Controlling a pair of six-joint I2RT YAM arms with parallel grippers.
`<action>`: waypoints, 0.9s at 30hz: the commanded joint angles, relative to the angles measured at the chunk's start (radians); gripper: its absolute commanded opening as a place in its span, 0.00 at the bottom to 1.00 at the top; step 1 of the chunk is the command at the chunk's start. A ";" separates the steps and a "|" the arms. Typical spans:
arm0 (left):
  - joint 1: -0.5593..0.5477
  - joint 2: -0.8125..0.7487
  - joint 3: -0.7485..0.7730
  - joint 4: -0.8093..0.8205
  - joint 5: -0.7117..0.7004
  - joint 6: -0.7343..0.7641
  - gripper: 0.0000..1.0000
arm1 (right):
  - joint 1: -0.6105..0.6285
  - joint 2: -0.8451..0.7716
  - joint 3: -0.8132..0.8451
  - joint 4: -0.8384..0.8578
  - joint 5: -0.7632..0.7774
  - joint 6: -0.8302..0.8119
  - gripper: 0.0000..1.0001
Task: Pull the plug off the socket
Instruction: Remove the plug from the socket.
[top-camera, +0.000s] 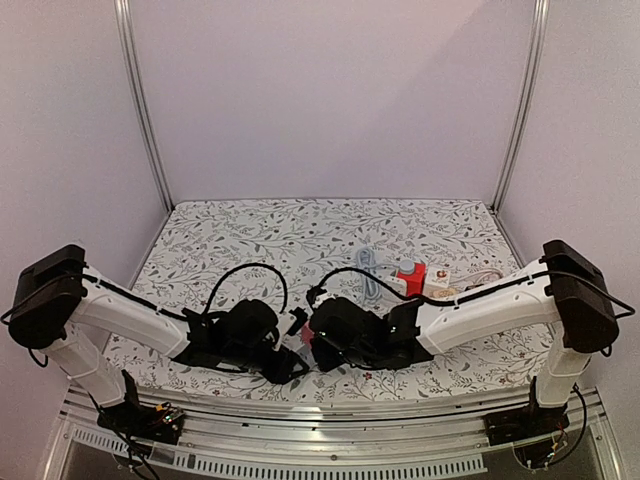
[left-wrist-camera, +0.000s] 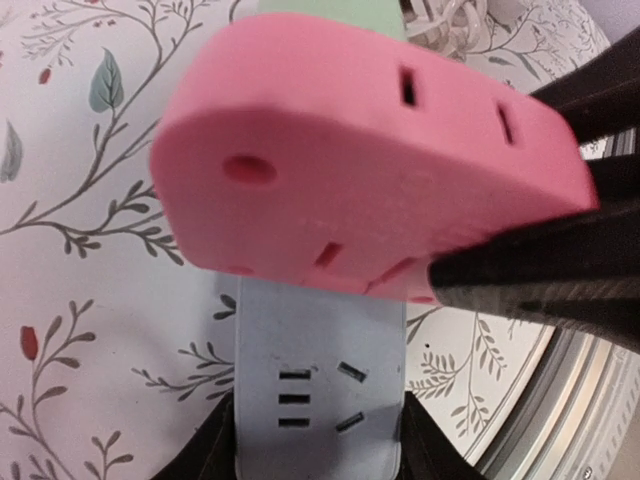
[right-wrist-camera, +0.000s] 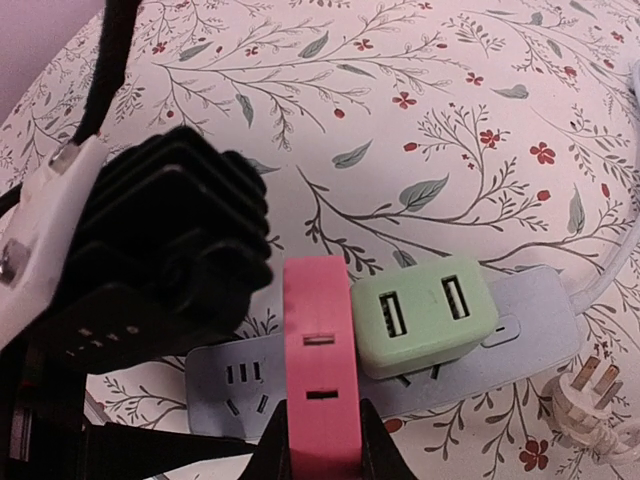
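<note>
Pinching the plug (right-wrist-camera: 318, 375) by its flat pink sides, the right gripper (right-wrist-camera: 322, 445) holds it lifted above the strip (left-wrist-camera: 320, 370), while the left gripper (left-wrist-camera: 318, 455) clamps the strip's end against the table (right-wrist-camera: 450, 100). The plug looks light, rigid and smooth. A green adapter (right-wrist-camera: 425, 312) sits just beside it, and the space above is open.

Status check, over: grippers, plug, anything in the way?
Left gripper clamped on the grey power strip. Right gripper clamped on the pink plug, visibly lifted. Green USB adapter plugged in right beside it.
</note>
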 joint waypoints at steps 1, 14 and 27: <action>0.024 0.016 -0.014 -0.052 -0.027 -0.014 0.13 | -0.081 -0.035 -0.034 -0.050 -0.073 0.114 0.00; 0.024 0.010 -0.016 -0.044 -0.023 -0.019 0.13 | -0.049 -0.051 -0.061 -0.027 -0.022 0.087 0.00; 0.025 0.001 -0.017 -0.047 -0.025 -0.020 0.12 | 0.063 0.017 0.049 -0.144 0.142 0.002 0.00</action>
